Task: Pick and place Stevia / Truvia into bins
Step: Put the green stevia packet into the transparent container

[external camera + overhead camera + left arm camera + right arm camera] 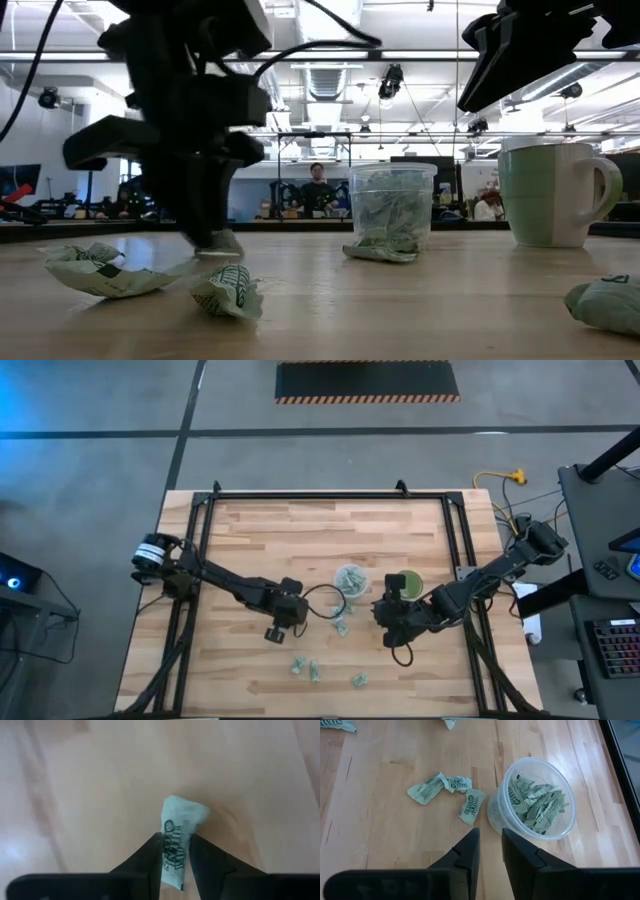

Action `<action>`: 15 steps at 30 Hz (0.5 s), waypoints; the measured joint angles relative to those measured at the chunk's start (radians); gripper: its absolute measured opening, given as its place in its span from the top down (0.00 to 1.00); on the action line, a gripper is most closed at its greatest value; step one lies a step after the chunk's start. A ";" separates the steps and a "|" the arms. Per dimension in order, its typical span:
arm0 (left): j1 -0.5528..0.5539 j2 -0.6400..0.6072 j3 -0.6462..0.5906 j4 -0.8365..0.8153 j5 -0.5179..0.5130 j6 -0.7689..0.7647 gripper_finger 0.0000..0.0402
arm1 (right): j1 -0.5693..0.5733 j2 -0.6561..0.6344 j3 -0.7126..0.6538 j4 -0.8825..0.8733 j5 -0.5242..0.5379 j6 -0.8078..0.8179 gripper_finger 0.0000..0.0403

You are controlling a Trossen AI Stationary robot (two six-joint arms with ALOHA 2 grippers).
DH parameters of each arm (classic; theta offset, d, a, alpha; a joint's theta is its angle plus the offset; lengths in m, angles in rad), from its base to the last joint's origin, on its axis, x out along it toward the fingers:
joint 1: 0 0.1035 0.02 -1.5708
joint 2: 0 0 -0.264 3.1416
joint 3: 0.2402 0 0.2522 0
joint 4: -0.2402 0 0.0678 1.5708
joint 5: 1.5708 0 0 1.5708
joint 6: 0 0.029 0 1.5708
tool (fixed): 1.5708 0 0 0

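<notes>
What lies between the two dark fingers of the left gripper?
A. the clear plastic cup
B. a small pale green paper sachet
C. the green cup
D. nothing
B: in the left wrist view the left gripper has its dark fingers on either side of a small pale green paper sachet lying on the wooden table.

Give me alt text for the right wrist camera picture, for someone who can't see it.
A clear plastic cup holding several pale green sachets stands on a wooden table, seen from above past the right tool, whose two dark fingers stand slightly apart with nothing between them. Three crumpled sachets lie loose on the wood beside the cup.
</notes>
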 joint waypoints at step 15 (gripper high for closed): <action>-0.002 -0.002 0.081 0.042 -0.115 0.075 0.99 | 0.000 0.000 0.000 0.000 0.000 0.000 0.84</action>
